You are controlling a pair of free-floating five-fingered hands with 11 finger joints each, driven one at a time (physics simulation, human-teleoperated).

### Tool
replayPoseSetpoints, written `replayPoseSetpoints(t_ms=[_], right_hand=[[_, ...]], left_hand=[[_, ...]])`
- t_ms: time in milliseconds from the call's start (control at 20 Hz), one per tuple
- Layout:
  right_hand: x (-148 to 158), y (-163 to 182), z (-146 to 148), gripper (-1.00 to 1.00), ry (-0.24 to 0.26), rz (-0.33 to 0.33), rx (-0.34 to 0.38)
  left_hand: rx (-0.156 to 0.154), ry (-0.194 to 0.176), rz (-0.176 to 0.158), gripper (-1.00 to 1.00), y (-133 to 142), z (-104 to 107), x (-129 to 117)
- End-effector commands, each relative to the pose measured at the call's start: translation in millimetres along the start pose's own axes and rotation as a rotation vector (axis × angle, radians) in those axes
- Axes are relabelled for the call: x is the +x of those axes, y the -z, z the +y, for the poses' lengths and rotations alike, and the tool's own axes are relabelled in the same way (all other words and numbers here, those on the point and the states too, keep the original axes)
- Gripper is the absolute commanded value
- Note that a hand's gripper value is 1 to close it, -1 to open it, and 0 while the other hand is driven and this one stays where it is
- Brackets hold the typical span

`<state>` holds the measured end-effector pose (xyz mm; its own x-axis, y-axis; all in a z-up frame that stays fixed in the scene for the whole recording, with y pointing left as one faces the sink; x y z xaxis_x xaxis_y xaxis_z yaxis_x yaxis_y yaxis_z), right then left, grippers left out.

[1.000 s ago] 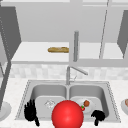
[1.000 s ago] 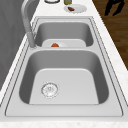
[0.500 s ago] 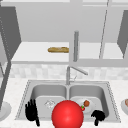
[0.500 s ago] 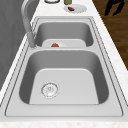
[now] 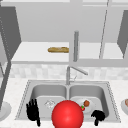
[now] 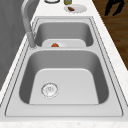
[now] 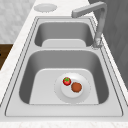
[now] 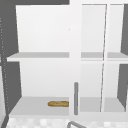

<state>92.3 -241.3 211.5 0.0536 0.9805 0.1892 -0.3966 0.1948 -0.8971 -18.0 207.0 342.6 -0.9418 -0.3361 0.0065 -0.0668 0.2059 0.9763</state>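
White round plate (image 5: 78, 102) carrying a red strawberry (image 7: 66, 81) and a brown round morsel (image 7: 76, 87) lies in the right basin of the steel double sink (image 5: 25, 95). The right hand (image 5: 98, 115) hovers just near of it, clenched and empty. The left hand (image 5: 33, 112) hangs with fingers spread at the near left. As I judge it, nothing is grasped yet.

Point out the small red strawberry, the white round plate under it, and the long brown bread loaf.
small red strawberry (image 7: 66, 81), right side view, its middle
white round plate (image 7: 83, 93), right side view, bare rim
long brown bread loaf (image 5: 58, 49), front view, its middle
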Motion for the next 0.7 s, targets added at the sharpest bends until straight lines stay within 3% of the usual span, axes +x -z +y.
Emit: replayPoseSetpoints(t_ms=[0, 250, 650], right_hand=[[0.0, 0.0, 0.0, 0.0, 0.0, 0.0, 0.0], [0.0, 0.0, 0.0, 0.0, 0.0, 0.0, 0.0], [0.0, 0.0, 0.0, 0.0, 0.0, 0.0, 0.0]], left_hand=[[-0.093, -0.014, 0.008, -1.0, 12.8, -2.8, 2.9], [-0.151, -0.023, 0.009, -1.0, 17.2, -3.1, 6.2], [-0.174, 0.031, 0.001, -1.0, 32.2, -21.2, 1.3]])
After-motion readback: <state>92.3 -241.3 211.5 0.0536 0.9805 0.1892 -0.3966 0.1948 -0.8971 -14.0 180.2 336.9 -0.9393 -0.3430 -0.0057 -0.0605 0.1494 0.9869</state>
